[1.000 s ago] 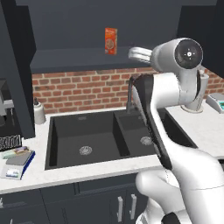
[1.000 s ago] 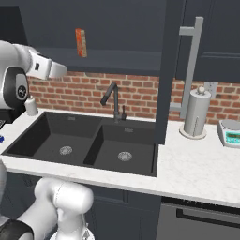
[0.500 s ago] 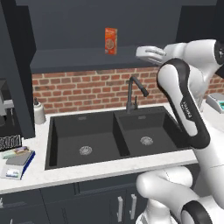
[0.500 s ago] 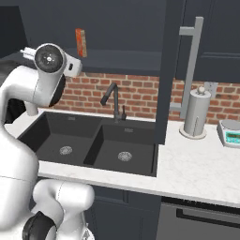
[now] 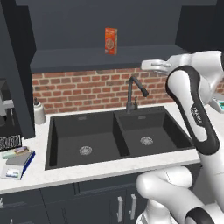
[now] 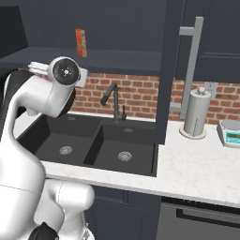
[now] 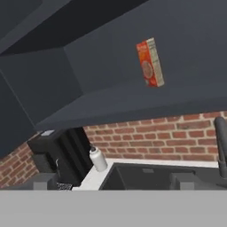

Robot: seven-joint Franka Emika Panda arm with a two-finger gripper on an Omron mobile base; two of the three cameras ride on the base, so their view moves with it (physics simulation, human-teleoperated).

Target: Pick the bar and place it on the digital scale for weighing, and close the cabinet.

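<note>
The white arm rises from its base, climbs steeply through a long dark-jointed link, and bends over at a high elbow, so the forearm and wrist reach out level at about shoulder height. At its end the pincer (image 5: 151, 65) points sideways and slightly forward, held up in the air with nothing between its fingers, and its jaws stand wide apart. In the right base view the big round wrist joint faces the camera, with the upper link curving down behind it towards the bulky white base.
</note>
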